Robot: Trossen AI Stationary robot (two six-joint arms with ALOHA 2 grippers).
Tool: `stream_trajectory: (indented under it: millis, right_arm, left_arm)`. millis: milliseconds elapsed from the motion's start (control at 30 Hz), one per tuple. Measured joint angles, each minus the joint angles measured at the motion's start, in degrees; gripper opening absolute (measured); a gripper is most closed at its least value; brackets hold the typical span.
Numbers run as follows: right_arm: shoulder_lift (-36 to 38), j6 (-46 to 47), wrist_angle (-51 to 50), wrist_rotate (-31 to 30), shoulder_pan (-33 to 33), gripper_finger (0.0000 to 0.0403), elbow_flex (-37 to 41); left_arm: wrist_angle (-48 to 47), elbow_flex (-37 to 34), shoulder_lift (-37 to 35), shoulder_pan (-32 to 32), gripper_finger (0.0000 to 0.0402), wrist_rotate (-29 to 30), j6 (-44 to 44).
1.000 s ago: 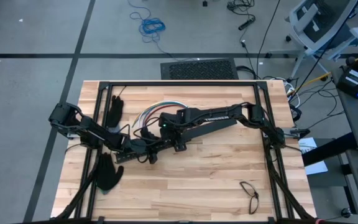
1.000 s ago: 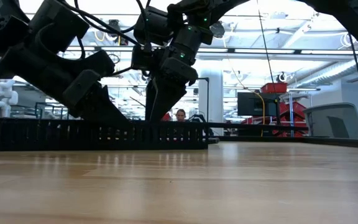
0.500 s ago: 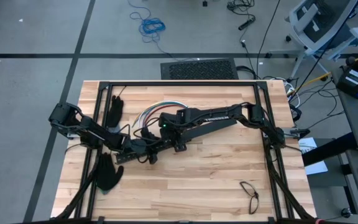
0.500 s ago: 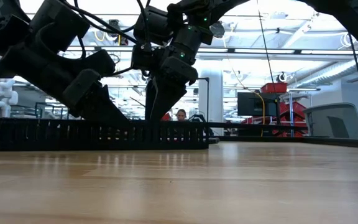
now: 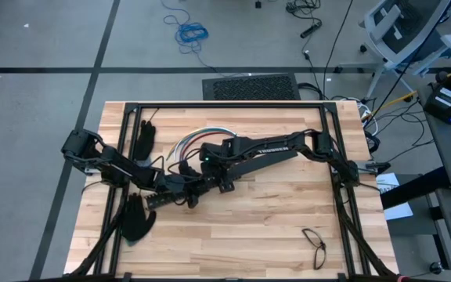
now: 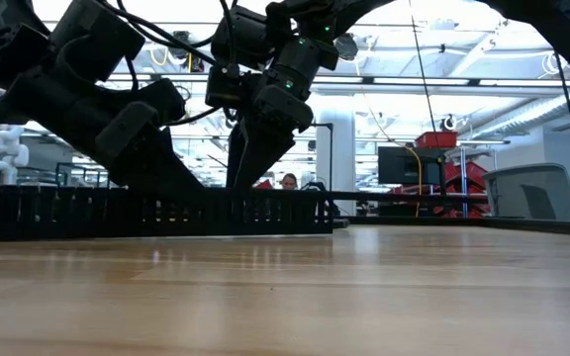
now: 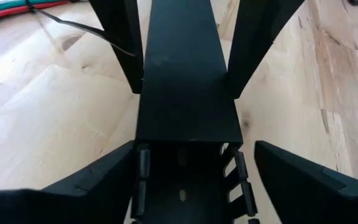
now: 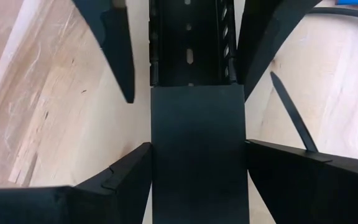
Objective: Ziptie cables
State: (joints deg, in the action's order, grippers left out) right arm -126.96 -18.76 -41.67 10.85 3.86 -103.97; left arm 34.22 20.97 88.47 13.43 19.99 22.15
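Presently, both grippers are gathered at mid-table over a long black slotted bar (image 5: 210, 182) rather than the task's things. The left gripper (image 7: 185, 168) is seen with its fingers apart, straddling the bar's open slotted end without pressing on it; the right gripper (image 8: 197, 168) straddles the bar's covered part, its fingers at the edges, though whether they clamp it cannot be told. The cables (image 5: 198, 138), red, white and green, lie curved on the wooden table (image 5: 272, 227) just behind the grippers, untied. One ziptie (image 8: 293, 113), a thin dark strip, lies beside the bar. The cables are judged light and limp, likely to splay unless taken hold of near the middle of the bundle; the ziptie is thin and springy, its tail standing up off the wood, best pinched near one end. Black gloves (image 5: 138, 215) lie at the left edge, eyeglasses (image 5: 315, 244) toward the near right. Beyond is a bright workshop with a person (image 6: 288, 182) far off.
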Motion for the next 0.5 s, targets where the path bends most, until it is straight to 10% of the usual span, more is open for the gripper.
stream_trajectory:
  millis: [500]
  right_arm:
    - [-0.44, -0.39, 0.13, -0.26, 0.04, 0.0238, 0.32]
  left_arm:
    - [-1.26, 0.01, -6.91, 0.04, 0.0354, 4.0, -3.1]
